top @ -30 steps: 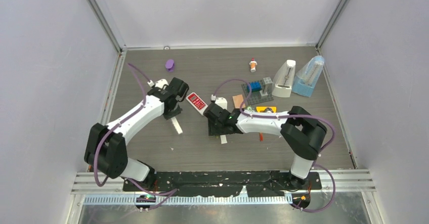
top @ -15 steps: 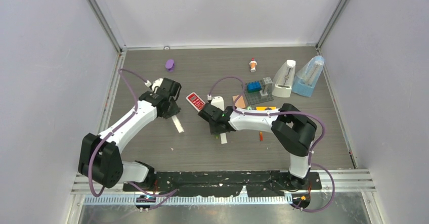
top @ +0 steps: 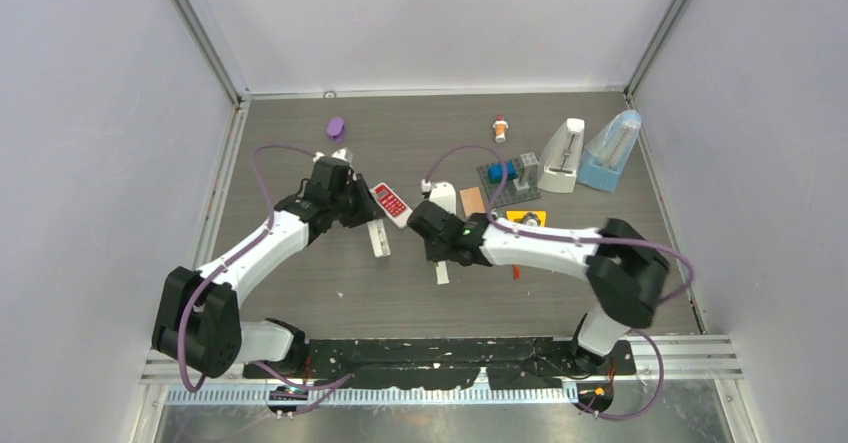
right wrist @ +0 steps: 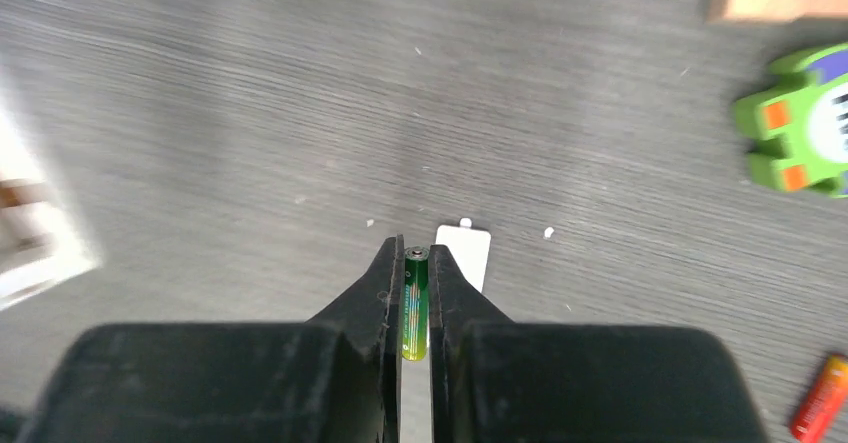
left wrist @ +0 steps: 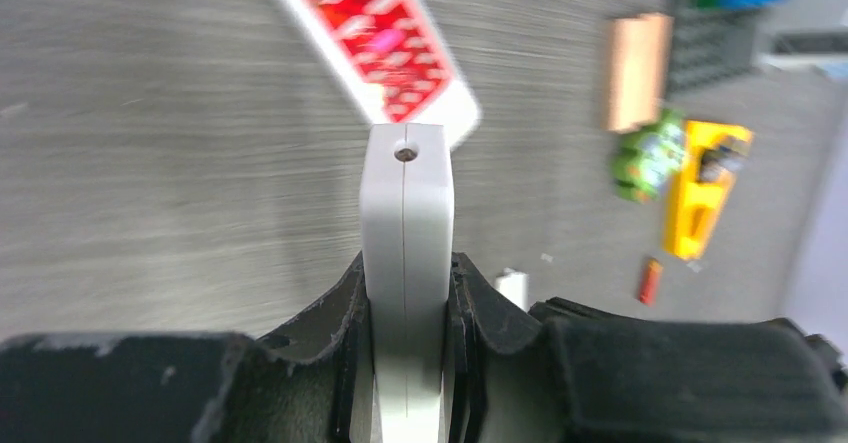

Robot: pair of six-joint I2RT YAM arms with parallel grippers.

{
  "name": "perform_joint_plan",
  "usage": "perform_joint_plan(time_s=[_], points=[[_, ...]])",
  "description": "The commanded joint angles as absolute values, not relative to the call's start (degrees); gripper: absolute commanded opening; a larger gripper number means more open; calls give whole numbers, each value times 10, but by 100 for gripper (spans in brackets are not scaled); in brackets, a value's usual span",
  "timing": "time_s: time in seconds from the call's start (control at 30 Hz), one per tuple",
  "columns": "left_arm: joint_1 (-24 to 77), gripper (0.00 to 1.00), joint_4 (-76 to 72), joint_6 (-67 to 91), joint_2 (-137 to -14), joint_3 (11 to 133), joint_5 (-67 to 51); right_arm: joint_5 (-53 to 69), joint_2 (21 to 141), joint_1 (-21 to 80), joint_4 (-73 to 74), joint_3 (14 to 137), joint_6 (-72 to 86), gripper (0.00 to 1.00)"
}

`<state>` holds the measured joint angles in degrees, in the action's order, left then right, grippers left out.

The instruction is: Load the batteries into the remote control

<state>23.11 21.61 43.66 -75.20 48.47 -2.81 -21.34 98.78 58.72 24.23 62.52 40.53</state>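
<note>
My left gripper [top: 362, 216] [left wrist: 405, 263] is shut on a slim white remote control [left wrist: 405, 193] [top: 378, 238], held edge-on just left of a red-faced keypad device [top: 390, 203] [left wrist: 380, 38]. To the right of it, my right gripper [top: 440, 253] [right wrist: 415, 248] is shut on a green battery [right wrist: 415, 303] that lies lengthwise between the fingers, just above the table. A small white battery cover [right wrist: 463, 256] [top: 441, 274] rests under the fingertips. A red-orange battery [right wrist: 823, 398] [left wrist: 650, 280] [top: 515, 271] is on the table right of the right gripper.
A green toy [right wrist: 795, 128] [left wrist: 648, 153], a yellow block [top: 526, 217] and a tan card [top: 470, 201] sit behind the right arm. Further back are a brick baseplate [top: 508, 175], two metronomes [top: 563, 155] [top: 610, 151] and a purple object [top: 335, 126].
The right gripper has closed on the green battery. The left arm has carried the white remote to the right, close to the red keypad device.
</note>
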Motion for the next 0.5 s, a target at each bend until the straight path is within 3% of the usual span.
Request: perform_joint_plan(time_s=[0.0,0.17,0.47], points=[[230,0,-9,392,-726,483,-224,-249,824,589,146,614,353,5],[230,0,-135,418,-745,502,-325,-228,716,589,102,626,308,5],[231,0,-447,657,-814,513,-450,-229,678,588,48,650,256,6]])
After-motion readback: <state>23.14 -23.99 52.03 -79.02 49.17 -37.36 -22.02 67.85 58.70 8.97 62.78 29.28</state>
